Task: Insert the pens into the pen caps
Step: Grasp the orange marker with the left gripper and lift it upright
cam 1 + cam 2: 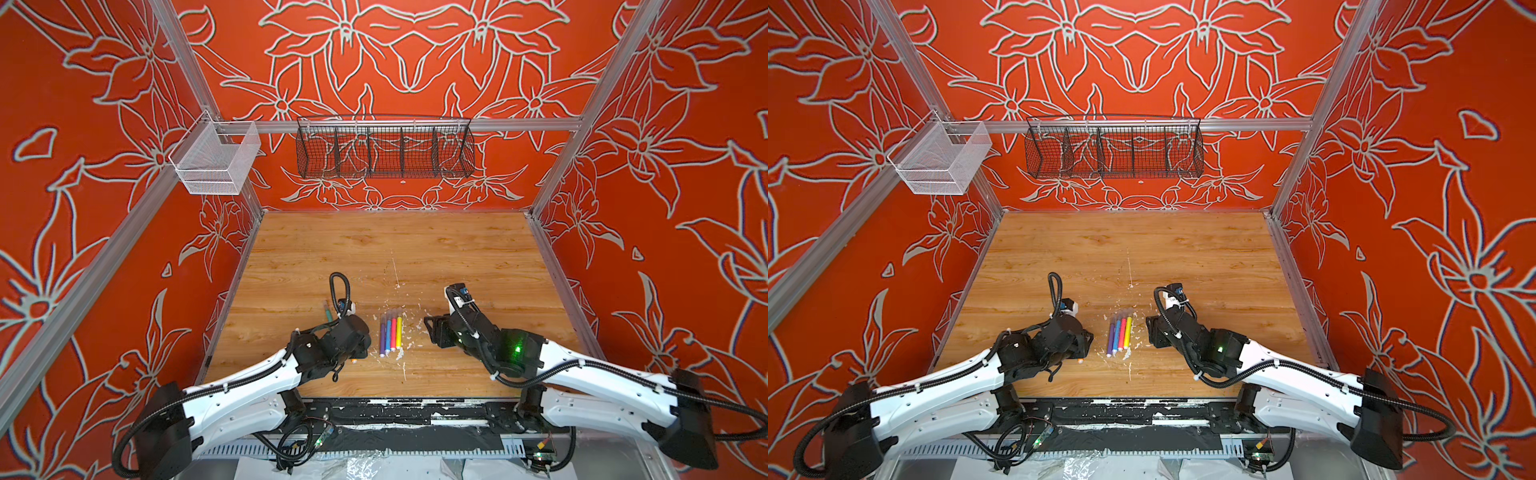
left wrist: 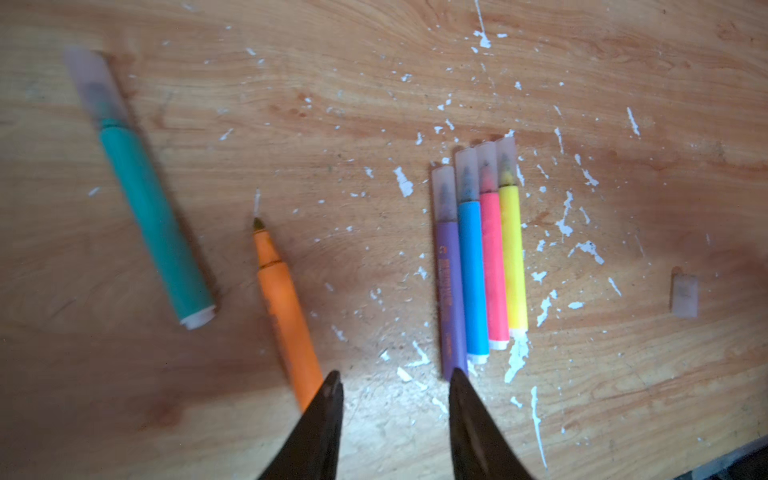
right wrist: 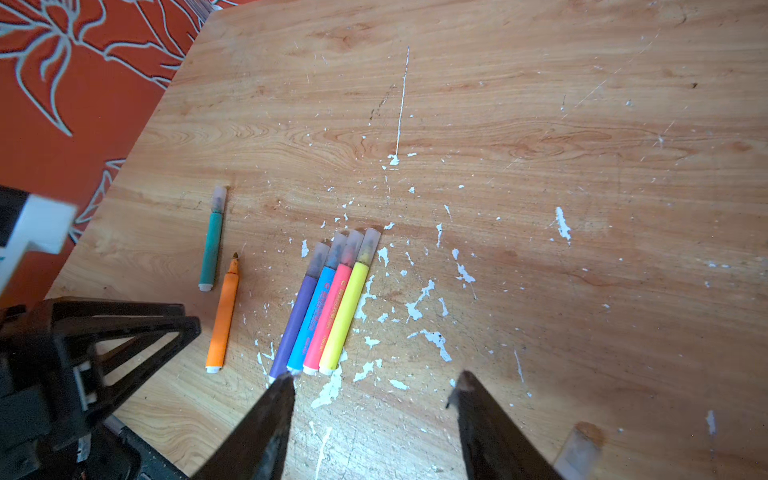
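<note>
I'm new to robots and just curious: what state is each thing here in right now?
green pen: capped
orange pen: uncapped
purple pen: capped
blue pen: capped
pink pen: capped
yellow pen: capped
loose clear cap: empty, on its side
left fingers: open, empty
right fingers: open, empty

Print on three pens, none of it legible

The purple pen (image 2: 451,291), its rear end just beside one of the fingers (image 2: 469,415) of the left gripper (image 2: 395,374), carries orange lettering along its barrel and a small round mark near the cap. The blue pen (image 3: 311,320) and pink pen (image 3: 328,320), just beyond the right gripper (image 3: 376,376), carry similar lengthwise print. All of it is too blurred and small to read.
</note>
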`<action>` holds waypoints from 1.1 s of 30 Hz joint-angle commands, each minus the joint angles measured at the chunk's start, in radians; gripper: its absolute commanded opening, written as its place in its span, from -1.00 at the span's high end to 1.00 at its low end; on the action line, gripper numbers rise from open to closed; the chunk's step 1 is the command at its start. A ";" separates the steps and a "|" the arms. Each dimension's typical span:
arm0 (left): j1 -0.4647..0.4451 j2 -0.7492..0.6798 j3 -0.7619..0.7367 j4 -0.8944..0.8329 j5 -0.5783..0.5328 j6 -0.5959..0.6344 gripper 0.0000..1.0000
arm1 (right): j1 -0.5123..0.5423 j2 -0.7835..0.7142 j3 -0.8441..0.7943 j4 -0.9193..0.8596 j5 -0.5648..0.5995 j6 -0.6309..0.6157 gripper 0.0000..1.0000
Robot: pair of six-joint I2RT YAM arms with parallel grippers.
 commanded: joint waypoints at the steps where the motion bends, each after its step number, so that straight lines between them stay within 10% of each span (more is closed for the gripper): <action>1: -0.006 -0.035 -0.038 -0.153 -0.063 -0.072 0.20 | -0.006 0.033 0.040 0.041 -0.033 0.013 -0.26; 20: -0.007 0.211 -0.091 0.055 -0.001 -0.060 0.25 | -0.006 0.062 0.046 0.054 -0.056 0.017 -0.25; 33: -0.007 0.243 -0.066 0.029 -0.019 -0.056 1.00 | -0.006 0.060 0.004 0.143 -0.073 0.051 -0.23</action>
